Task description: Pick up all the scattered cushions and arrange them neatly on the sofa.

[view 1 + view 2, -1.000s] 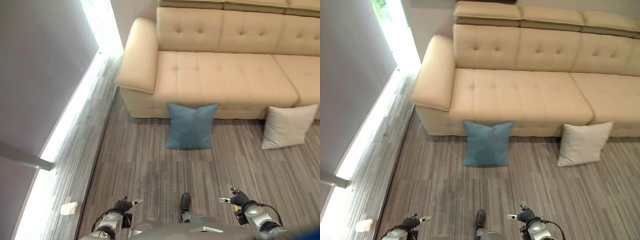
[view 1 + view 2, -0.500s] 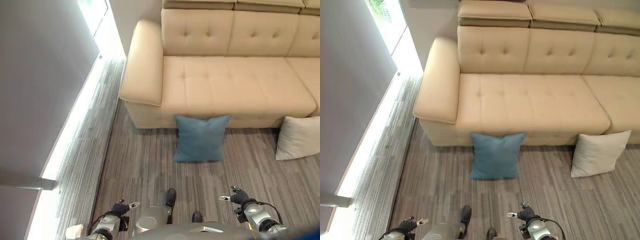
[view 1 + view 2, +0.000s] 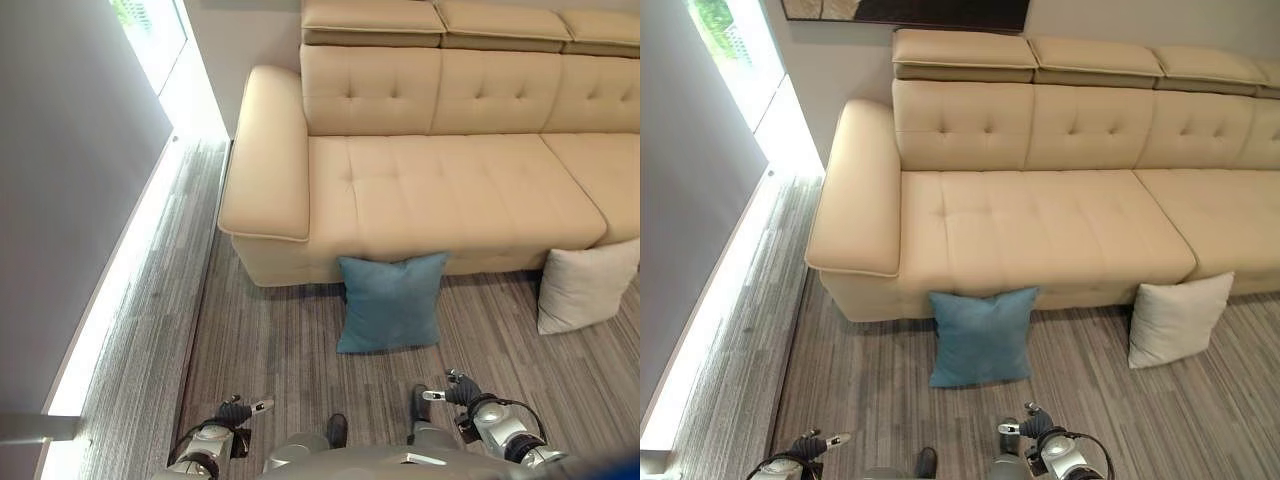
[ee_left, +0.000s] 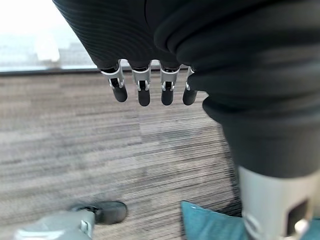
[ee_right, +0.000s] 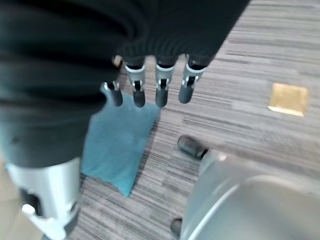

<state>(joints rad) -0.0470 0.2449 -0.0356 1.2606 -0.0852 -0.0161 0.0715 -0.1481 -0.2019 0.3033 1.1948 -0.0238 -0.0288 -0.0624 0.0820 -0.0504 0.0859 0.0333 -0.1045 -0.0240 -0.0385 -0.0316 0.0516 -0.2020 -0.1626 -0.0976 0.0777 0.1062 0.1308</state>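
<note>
Cushions, one blue [image 3: 390,302] and one cream [image 3: 585,285], are seen leaning on the sofa [image 3: 420,190] front as before, slightly nearer since approach; left hand [image 3: 238,411] and right hand [image 3: 458,391] hang relaxed, empty.

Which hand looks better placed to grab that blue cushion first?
Probably the right hand: it hangs open nearly below the blue cushion, which leans against the sofa. The left hand, also open, sits farther off.

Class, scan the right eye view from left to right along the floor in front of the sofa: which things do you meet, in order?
Bright window strip → blue cushion → white cushion, both cushions leaning against the sofa front.
</note>
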